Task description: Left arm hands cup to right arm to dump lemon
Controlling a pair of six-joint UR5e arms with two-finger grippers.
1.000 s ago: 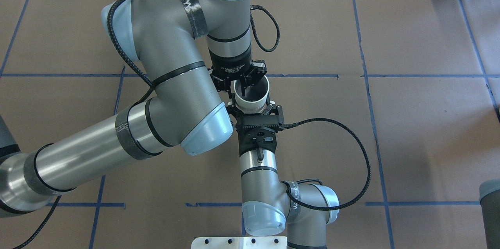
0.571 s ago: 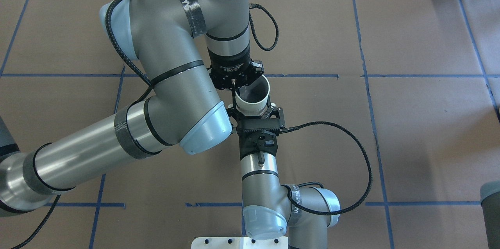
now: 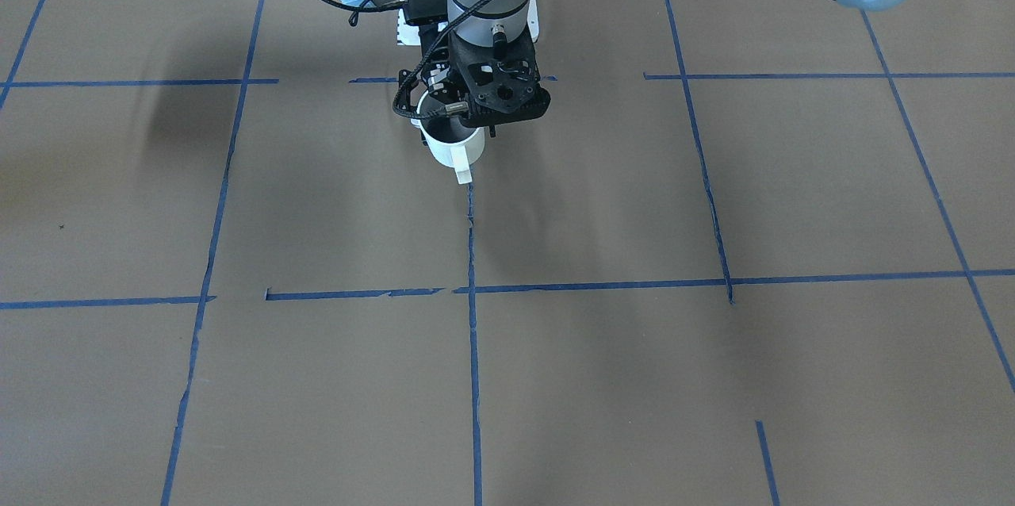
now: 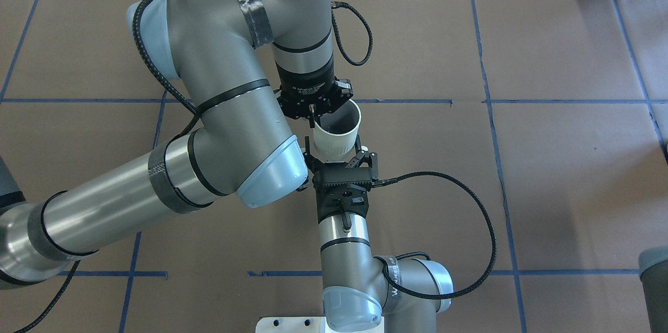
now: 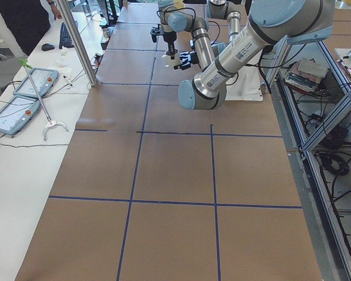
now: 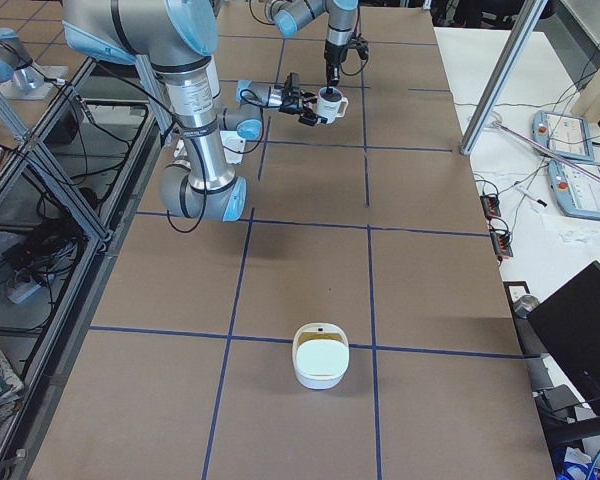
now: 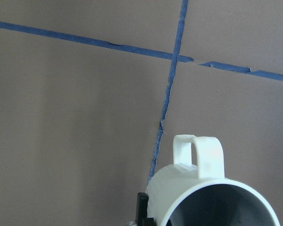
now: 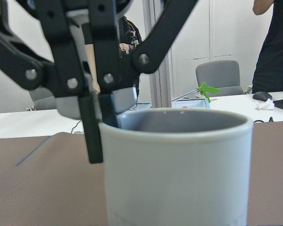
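Note:
The white cup (image 4: 336,141) hangs upright above the table, its handle (image 3: 462,173) pointing away from the robot. My left gripper (image 4: 313,118) points straight down and is shut on the cup's rim, one finger inside and one outside; the right wrist view (image 8: 103,117) shows this pinch. My right gripper (image 4: 338,158) lies level on the robot's side of the cup, with its fingers (image 4: 311,159) open on either side of the cup's base and apart from it. The cup's inside (image 7: 217,212) looks grey, and no lemon shows in it.
The table (image 4: 548,166) is covered in brown paper with blue tape lines. A white rounded container (image 6: 320,356) with yellow contents stands far down the table on the robot's right. A metal post (image 6: 490,80) and teach pendants (image 6: 570,135) stand on the operators' side.
The left gripper's fingers, spread over the rim a second ago, have closed on it. The right gripper has drawn back a little toward the robot's base. The cup has barely moved.

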